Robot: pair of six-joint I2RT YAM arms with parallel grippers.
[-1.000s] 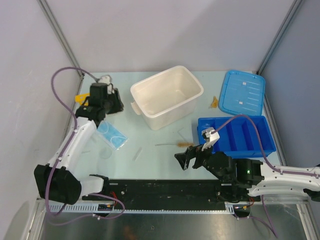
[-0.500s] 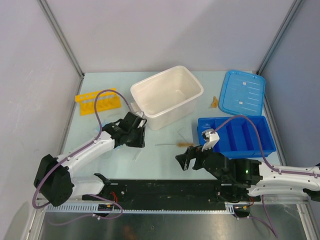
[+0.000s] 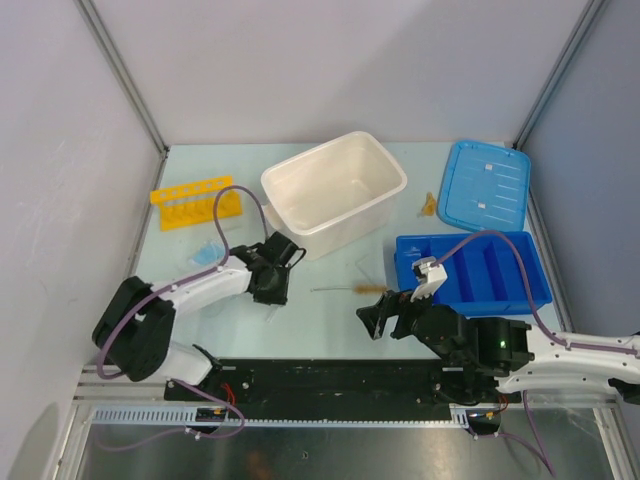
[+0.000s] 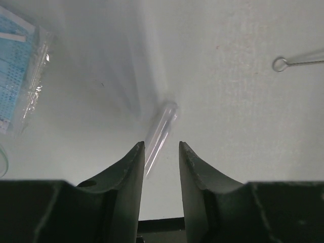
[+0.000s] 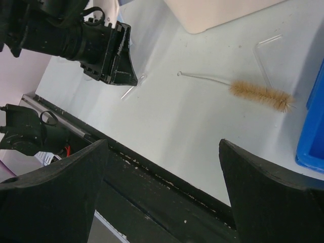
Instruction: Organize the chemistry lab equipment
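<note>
Noted: left hand (image 4: 161, 149) low on tabletop (image 3: 325, 312), front of white tub (image 3: 335, 235); jaws part-open astride short clear tube (image 4: 162, 129), aligned for pinch; right hand (image 5: 163, 146) also tub-front, spread wide, empty, facing wire brush (image 5: 260, 95).

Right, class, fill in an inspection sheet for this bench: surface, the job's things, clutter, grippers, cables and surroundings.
Surface: pale table, no spills seen.
Job's things: yellow rack rear left; brush centre; clear tube lying flat; amber piece beside lid; blue packet.
Clutter: white tub, blue lid, blue tray.
Grippers: left gripper open, straddling the tube; right gripper open, empty.
Cables: purple cables loop above arms.
Surroundings: grey panels; metal frame bars; black front rail.
</note>
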